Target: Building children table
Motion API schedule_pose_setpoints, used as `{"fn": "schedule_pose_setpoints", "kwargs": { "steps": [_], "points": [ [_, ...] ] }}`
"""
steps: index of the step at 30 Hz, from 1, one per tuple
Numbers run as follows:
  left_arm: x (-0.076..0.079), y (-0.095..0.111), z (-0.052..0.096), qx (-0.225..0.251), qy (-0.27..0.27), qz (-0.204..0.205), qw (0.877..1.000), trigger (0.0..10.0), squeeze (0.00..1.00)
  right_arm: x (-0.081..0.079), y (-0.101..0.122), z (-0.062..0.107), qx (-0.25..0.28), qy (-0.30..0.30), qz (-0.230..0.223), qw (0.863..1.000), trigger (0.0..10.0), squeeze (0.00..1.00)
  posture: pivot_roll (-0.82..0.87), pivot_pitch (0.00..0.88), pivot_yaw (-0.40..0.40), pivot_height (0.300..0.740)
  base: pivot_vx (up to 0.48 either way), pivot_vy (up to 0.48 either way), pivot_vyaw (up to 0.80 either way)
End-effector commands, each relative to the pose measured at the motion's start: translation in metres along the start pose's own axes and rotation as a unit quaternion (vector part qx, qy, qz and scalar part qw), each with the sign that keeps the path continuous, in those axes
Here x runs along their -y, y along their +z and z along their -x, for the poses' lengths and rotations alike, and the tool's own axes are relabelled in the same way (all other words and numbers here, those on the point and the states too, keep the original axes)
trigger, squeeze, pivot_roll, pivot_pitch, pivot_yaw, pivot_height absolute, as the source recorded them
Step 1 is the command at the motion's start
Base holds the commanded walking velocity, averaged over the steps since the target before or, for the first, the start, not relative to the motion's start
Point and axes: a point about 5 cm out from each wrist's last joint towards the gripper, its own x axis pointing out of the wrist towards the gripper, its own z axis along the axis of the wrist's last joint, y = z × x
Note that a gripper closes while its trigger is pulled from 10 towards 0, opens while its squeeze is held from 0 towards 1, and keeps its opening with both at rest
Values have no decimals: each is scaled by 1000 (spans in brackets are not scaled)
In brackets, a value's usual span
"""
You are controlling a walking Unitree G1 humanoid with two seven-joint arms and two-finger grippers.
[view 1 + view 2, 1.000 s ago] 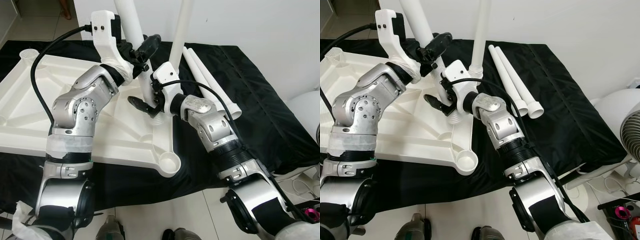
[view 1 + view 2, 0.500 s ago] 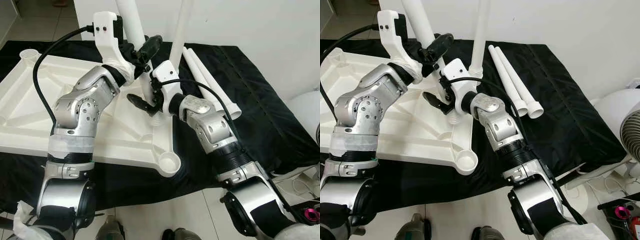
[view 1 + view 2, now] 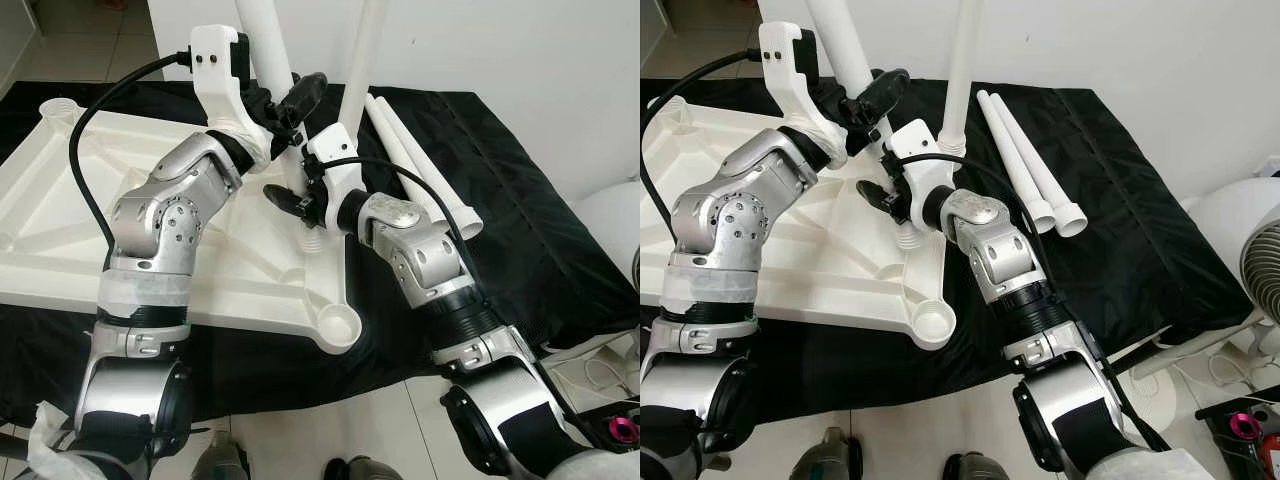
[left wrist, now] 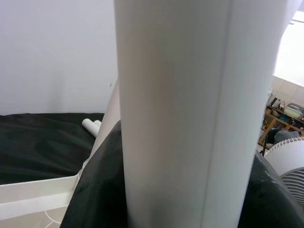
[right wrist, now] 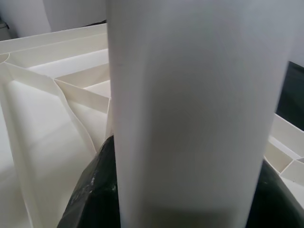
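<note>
The white tabletop [image 3: 60, 230] lies underside up on a black cloth. Both of my grippers hold one white table leg [image 3: 262, 40], which tilts above the tabletop's right rim. My left gripper [image 3: 290, 105] is shut on it higher up, and my right gripper [image 3: 298, 200] is shut on it just above its threaded lower end [image 3: 314, 240]. That end hangs above the tabletop, near the right rim. Close up, the leg [image 4: 180, 114] sits between black fingers [image 4: 95, 190], and likewise the leg [image 5: 194, 114] does in the right wrist view.
A second leg [image 3: 362, 50] stands upright at the tabletop's far right corner. Two loose legs [image 3: 425, 175] lie on the black cloth [image 3: 520, 230] to the right. Open sockets show at the near right corner [image 3: 338, 325] and the far left corner [image 3: 60, 108]. A white fan [image 3: 1260, 270] stands at the right.
My right gripper has stayed where it was on the held leg. The left arm and the leg have barely shifted.
</note>
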Motion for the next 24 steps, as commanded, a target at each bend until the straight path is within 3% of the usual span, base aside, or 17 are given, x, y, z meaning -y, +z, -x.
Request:
{"fn": "schedule_pose_setpoints", "kwargs": {
  "steps": [1, 2, 3, 8, 9, 17, 24],
  "points": [
    [22, 10, -6, 25, -55, -1, 998, 10000, 0, -2, -13, 0, -25, -6, -17, 1000, 10000, 0, 36, 73, -84, 740, 0, 0, 0],
    [23, 10, -5, 28, -63, 5, 998, 10000, 0, -1, -12, 0, -25, -14, -22, 999, 10000, 0, 33, 74, -83, 740, 0, 0, 0],
    [25, 9, -5, 27, -71, 16, 997, 10000, 1000, 1, -11, 0, -18, -26, -28, 999, 10000, 0, 24, 76, -79, 740, 0, 0, 0],
    [25, 11, -5, 31, -71, 23, 997, 10000, 1000, 7, -7, 2, 4, -69, -47, 997, 10000, 0, 13, 77, -76, 740, 0, 0, 0],
    [25, 14, -5, 37, -74, 27, 996, 10000, 0, 9, -6, 2, 8, -80, -52, 995, 10000, 0, 7, 75, -72, 740, 0, 0, 0],
    [23, 25, -1, 57, -93, 38, 993, 10000, 0, 13, -3, 5, 24, -105, -63, 992, 10000, 0, -9, 69, -61, 740, 0, 0, 0],
    [9, 34, 6, 74, -63, 33, 995, 10000, 0, 21, 6, 9, 73, -148, -73, 984, 10000, 0, -8, 73, -56, 740, 0, 0, 0]
  ]
}}
